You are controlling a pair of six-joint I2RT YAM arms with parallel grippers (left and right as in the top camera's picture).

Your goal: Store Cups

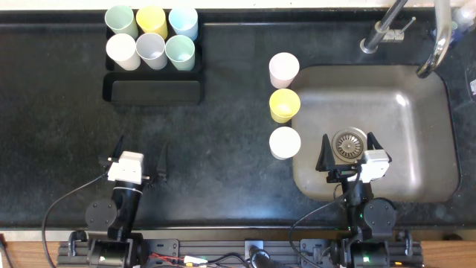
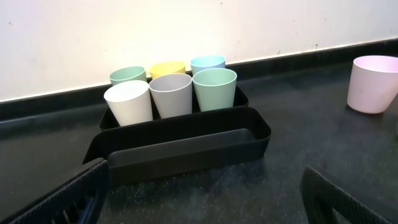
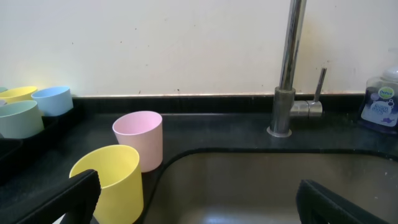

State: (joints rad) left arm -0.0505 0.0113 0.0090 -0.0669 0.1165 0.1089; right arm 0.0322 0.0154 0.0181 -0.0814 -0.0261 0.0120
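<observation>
A black speckled counter (image 1: 223, 149) is stretching under a pale wall (image 3: 186, 43), with a steel sink (image 1: 401, 104) sitting at its right end and a faucet (image 1: 387, 26) rising behind the basin. A soap bottle (image 3: 380, 102) is standing beside the faucet.

At the far left of the counter, a black tray (image 1: 152, 92) with two long compartments is lying flat. Its rear compartment is holding six upright cups in two rows: a mint cup (image 1: 120, 20), a yellow cup in the tray (image 1: 152, 21) and a blue cup (image 1: 183, 21) at the back, and a white cup in the tray (image 1: 122, 50), a grey cup (image 1: 152, 49) and a green cup (image 1: 180, 51) in front.

Three more cups are standing upright in a line on the counter just beside the sink's left rim: a pink cup (image 1: 283, 69) farthest from the arms, a loose yellow cup (image 1: 284, 105) in the middle and a loose white cup (image 1: 284, 142) nearest.

The left gripper (image 1: 139, 160) is hanging over the counter in front of the tray and well apart from it, its fingers (image 2: 68, 196) spread wide and gripping nothing. The right gripper (image 1: 349, 149) is hanging over the sink basin near the drain (image 1: 349, 144), beside the loose white cup, its fingers (image 3: 62, 199) likewise parted and holding nothing.
</observation>
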